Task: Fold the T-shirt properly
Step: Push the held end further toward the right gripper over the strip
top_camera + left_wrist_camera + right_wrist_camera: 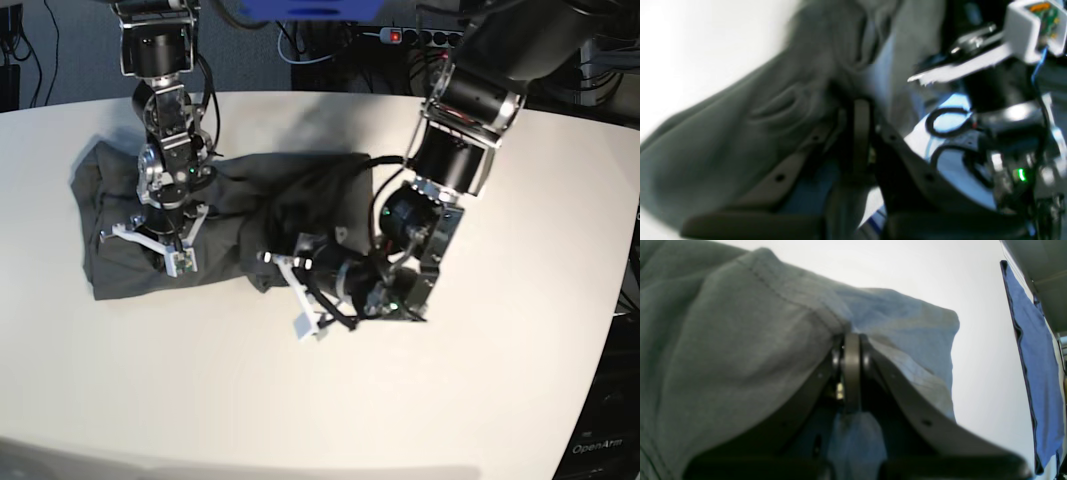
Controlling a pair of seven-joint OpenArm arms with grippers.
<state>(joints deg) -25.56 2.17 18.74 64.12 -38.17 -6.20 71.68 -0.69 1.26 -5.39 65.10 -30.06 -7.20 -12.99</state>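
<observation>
The only readable text is the word "OpenArm", in small pale letters on the dark box-shaped unit [607, 440] standing off the white table's edge at about four o'clock in the base view. Both wrist views show no lettering, numbers or signs that can be read.

Left wrist view: heavy motion blur throughout, table [690, 43] blown out to white. Right wrist view: sharper, near jaws soft, edges bowed. Base view: evenly lit, crisp, with soft shadows beneath both arms.
</observation>
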